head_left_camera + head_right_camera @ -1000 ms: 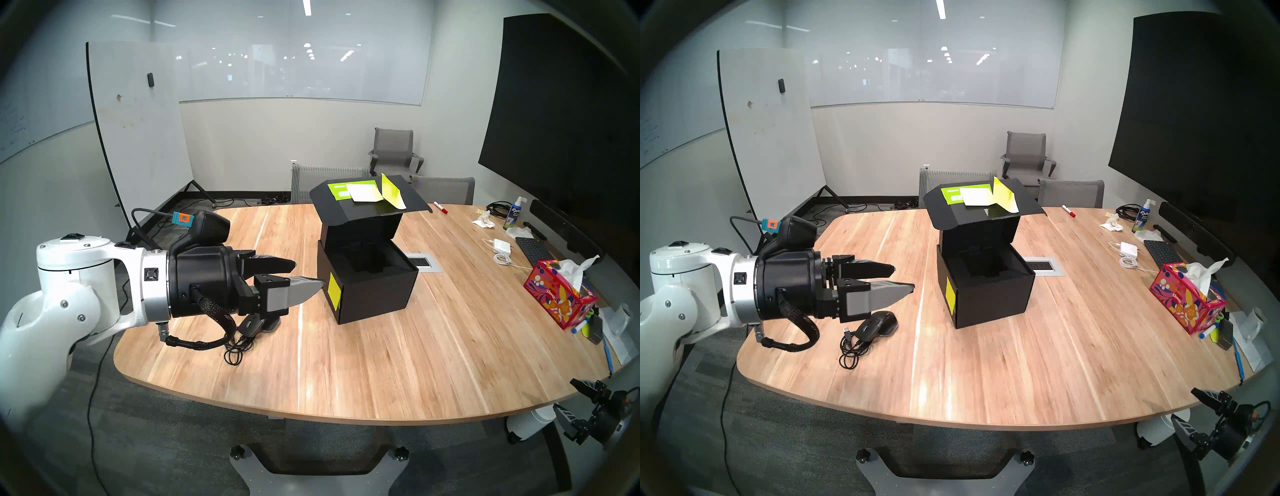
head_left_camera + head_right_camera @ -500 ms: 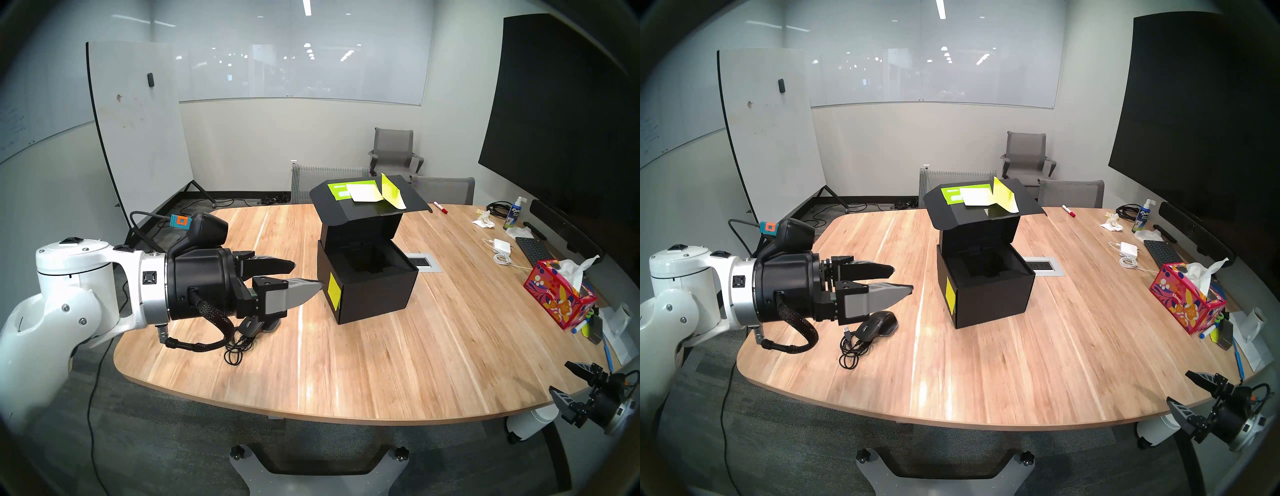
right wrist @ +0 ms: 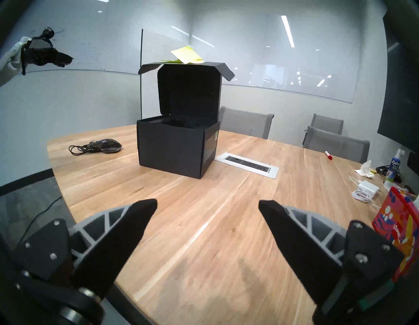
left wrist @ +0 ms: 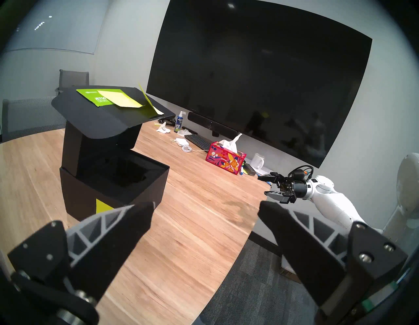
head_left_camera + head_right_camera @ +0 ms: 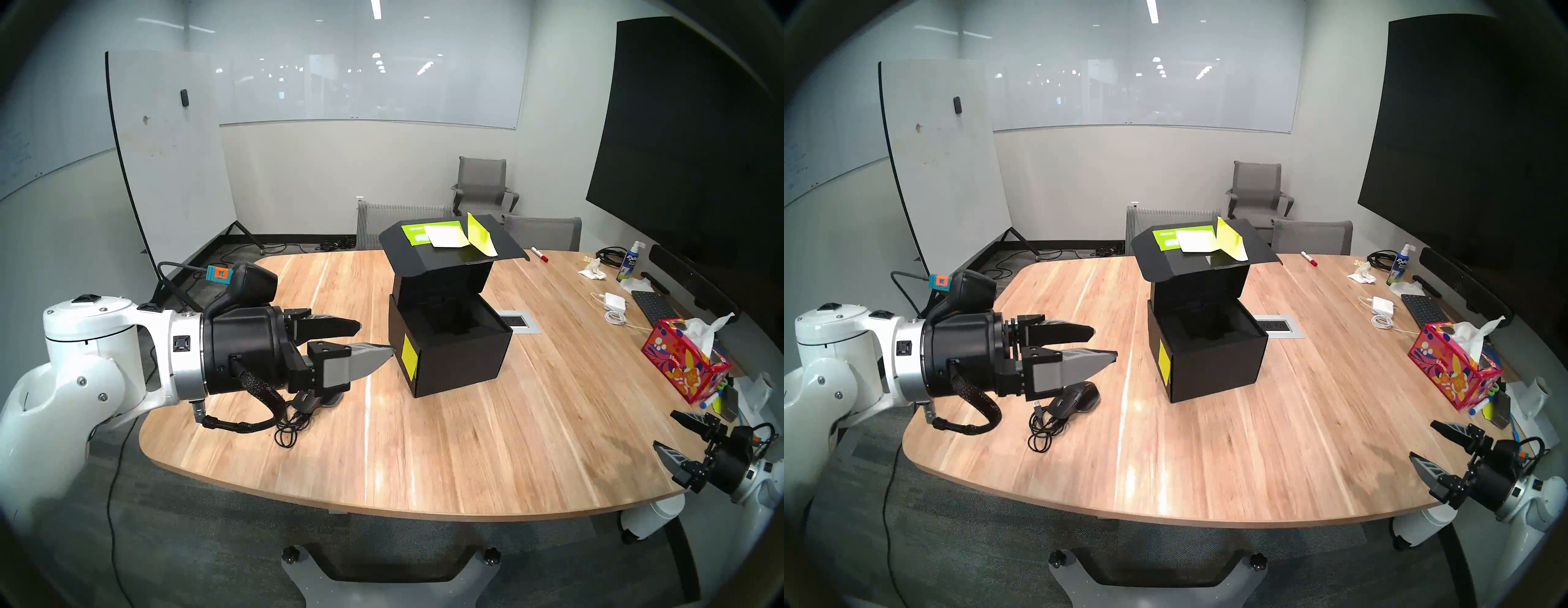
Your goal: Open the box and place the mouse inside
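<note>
The black box (image 5: 458,361) stands mid-table with its flap lid (image 5: 449,250) raised; green label and yellow sticky notes lie on the lid, the black insert shows inside. It also shows in the left wrist view (image 4: 108,188) and the right wrist view (image 3: 172,149). The black mouse (image 5: 1076,397) with its coiled cable (image 5: 1040,433) lies on the table left of the box, also in the right wrist view (image 3: 108,145). My left gripper (image 5: 375,337) is open and empty, raised above the mouse, pointing at the box. My right gripper (image 5: 666,431) is open and empty over the table's right front edge.
A red floral tissue box (image 5: 683,365), black keyboard (image 5: 653,308), white charger (image 5: 615,301), spray bottle (image 5: 630,261) and red marker (image 5: 539,254) lie along the table's right side. A power outlet plate (image 5: 519,320) sits right of the box. Chairs stand behind the table.
My right gripper has moved inward from beyond the table's front right edge to over the table edge. My left gripper has held still and stays open. Box and mouse have not moved.
</note>
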Action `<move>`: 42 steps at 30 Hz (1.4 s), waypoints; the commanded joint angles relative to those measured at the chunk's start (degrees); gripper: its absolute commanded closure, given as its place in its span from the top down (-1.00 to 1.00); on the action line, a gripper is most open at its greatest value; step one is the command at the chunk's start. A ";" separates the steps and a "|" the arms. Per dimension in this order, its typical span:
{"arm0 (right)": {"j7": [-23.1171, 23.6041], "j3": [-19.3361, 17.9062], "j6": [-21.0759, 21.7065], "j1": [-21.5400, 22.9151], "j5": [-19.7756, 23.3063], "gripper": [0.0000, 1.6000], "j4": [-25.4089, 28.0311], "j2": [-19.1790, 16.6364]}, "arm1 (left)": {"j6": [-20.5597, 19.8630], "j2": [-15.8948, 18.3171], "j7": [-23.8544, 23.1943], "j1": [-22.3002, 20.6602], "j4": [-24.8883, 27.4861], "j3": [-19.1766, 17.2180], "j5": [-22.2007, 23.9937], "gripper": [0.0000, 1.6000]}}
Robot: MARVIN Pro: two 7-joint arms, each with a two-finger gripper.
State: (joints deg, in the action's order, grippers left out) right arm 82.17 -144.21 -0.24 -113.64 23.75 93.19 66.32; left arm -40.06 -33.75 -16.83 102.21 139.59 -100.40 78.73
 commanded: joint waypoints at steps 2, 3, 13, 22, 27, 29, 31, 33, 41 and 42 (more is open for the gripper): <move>-0.32 4.38 1.02 5.62 1.30 1.00 2.65 -2.90 | 0.62 -0.58 -0.60 0.06 0.41 -0.83 0.04 1.00; -0.45 5.01 1.24 6.06 1.32 1.00 2.92 -2.96 | 0.63 -0.62 -0.68 0.12 0.41 -0.88 -0.01 1.00; -0.82 8.10 2.54 7.89 2.13 1.00 3.83 -2.64 | 0.78 -1.08 -1.46 0.72 0.41 -1.45 -0.53 1.00; -1.04 10.58 3.21 9.81 2.78 1.00 4.35 -2.46 | 0.86 -1.42 -2.06 1.18 0.41 -1.84 -1.01 1.00; -1.24 12.18 3.42 11.15 3.03 1.00 3.89 -2.53 | 0.89 -1.61 -2.38 1.42 0.41 -2.05 -1.27 1.00; -1.37 12.80 3.49 11.75 3.06 1.00 3.71 -2.65 | 0.90 -1.68 -2.50 1.50 0.41 -2.12 -1.38 1.00; -1.45 13.39 3.56 12.34 3.11 1.00 3.52 -2.76 | 0.91 -1.75 -2.61 1.58 0.41 -2.19 -1.48 1.00; -1.46 13.91 3.51 12.80 3.15 1.00 3.14 -2.79 | 0.92 -1.83 -2.74 1.67 0.41 -2.27 -1.59 1.00; -1.30 16.68 3.19 15.23 3.19 1.00 1.52 -3.31 | 0.95 -2.10 -3.14 1.94 0.41 -2.49 -1.99 1.00; -1.25 16.99 3.05 15.60 3.19 1.00 1.15 -3.45 | 0.95 -2.14 -3.20 1.97 0.41 -2.51 -2.05 1.00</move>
State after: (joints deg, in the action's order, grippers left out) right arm 80.52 -128.57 3.49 -101.28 26.11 95.09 63.86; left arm -39.63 -35.51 -19.68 104.35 139.59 -102.25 76.61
